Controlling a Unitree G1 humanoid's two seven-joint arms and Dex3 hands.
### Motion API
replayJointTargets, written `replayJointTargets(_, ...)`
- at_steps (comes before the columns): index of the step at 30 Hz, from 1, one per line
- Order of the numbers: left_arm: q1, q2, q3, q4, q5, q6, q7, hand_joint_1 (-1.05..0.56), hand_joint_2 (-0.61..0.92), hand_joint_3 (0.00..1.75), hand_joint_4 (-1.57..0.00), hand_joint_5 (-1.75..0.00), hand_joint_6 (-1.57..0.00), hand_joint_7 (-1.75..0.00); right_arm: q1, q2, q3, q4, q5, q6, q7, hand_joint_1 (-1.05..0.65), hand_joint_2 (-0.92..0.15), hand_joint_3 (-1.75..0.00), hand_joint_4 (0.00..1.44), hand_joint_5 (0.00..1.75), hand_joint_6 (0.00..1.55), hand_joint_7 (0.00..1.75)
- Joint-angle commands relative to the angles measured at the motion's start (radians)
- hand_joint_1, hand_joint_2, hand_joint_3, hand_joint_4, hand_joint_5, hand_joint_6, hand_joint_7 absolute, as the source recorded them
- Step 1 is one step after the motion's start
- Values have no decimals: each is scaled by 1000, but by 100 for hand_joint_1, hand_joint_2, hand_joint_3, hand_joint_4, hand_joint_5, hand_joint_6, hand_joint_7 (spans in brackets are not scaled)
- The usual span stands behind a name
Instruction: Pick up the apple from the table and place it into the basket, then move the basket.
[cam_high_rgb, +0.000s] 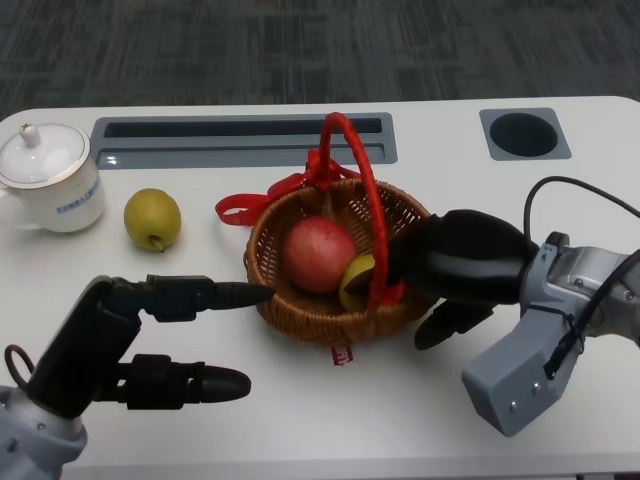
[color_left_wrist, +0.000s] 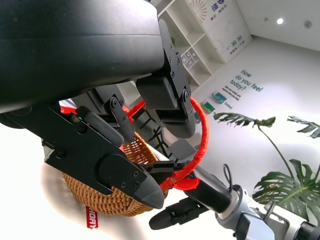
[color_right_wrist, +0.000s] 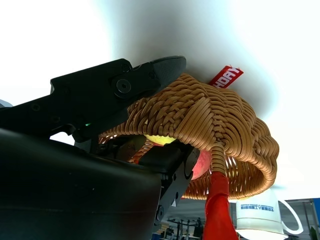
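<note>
Apple (cam_high_rgb: 318, 254) already sits inside the basket (cam_high_rgb: 300, 312), red one, middle of the bowl, with a yellow-green fruit (cam_high_rgb: 356, 281) tucked beside it on the right-hand side. So the placing step looks done; what's left is moving the basket.

Basket stands mid-counter, a bit toward the near edge, red handle (cam_high_rgb: 362, 190) arching upright over it, red ribbon (cam_high_rgb: 262, 199) trailing off the far-left rim.

Right hand (cam_high_rgb: 455, 265) is at the basket's right rim: fingers reach over the rim into the bowl by the foot of the handle, and the right wrist view shows another finger under the outside weave. Reads as open fingers astride the wall of the basket, likely to slide or lift it. It's not tight yet, just straddling the rim.

Left hand (cam_high_rgb: 150, 335) holds nothing, fingers straight and spread, pointing right. Upper fingertip (cam_high_rgb: 258, 294) points toward the basket's left wall, but the hand is up above the table, free of the basket. Lower finger lies nearer the front edge, apart from the basket.

Far-left side of the counter (cam_high_rgb: 300, 420): yellow pear (cam_high_rgb: 152, 219), and a white lidded cup (cam_high_rgb: 48, 177) at the left edge. Both well clear of the basket, not in the way.

Risk: rim-only grip on a light basket could tilt it and roll fruit.
</note>
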Motion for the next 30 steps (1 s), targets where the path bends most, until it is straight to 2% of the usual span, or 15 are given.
replayJointTargets(1, 21, 28, 23, -30, -22, 21, -3, -49, 65, 0, -105, -3, -95, 0, 18, 5, 32, 58, -28, 85, 16, -30, -89, -4, 101, 17, 85, 7)
replayJointTargets(3, 26, 33, 29, -37, -32, 26, -7, -46, 64, 0, -104, -2, -94, 0, 19, 11, 31, 74, -17, 113, 17, -21, -86, -2, 107, 18, 91, 7)
replayJointTargets(7, 34, 38, 43, -36, -40, 20, -5, -43, 64, 0, -103, -1, -93, 0, 29, 10, 17, 87, 18, 140, 22, -14, -81, 0, 106, 13, 94, 4)
replayJointTargets(14, 31, 40, 65, -16, -15, -1, 14, -42, 66, 1, -102, 0, -92, 0, 36, -5, 17, 73, 35, 149, 26, -17, -83, -1, 117, 18, 94, 2)
replayJointTargets(20, 24, 39, 97, -1, -3, -30, 32, -44, 67, 1, -102, 0, -93, -1, 50, -26, 8, 49, 50, 106, 1, -22, -88, -2, 120, 24, 96, 2)
replayJointTargets(22, 26, 40, 110, 1, -1, -36, 38, -45, 68, 1, -102, 0, -94, -1, 54, -34, 4, 41, 55, 98, -3, -24, -90, -4, 114, 46, 98, 2)
replayJointTargets(24, 27, 41, 120, 5, 0, -40, 42, -45, 68, 1, -102, 0, -94, -1, 57, -43, 3, 36, 55, 93, -16, -24, -92, -6, 101, 83, 99, 1)
replayJointTargets(26, 27, 43, 125, 12, -3, -46, 42, -45, 68, 0, -102, 0, -94, -1, 60, -54, 6, 30, 49, 82, -38, -24, -92, -7, 93, 103, 100, 1)
replayJointTargets(28, 25, 42, 128, 20, -6, -49, 42, -45, 68, 0, -102, 0, -94, -1, 61, -66, 7, 24, 45, 64, -58, -25, -92, -7, 91, 101, 100, 0)
replayJointTargets(30, 22, 38, 129, 25, -10, -48, 43, -45, 68, 0, -102, 0, -94, -1, 62, -74, 5, 21, 47, 50, -64, -26, -92, -8, 92, 88, 100, 0)
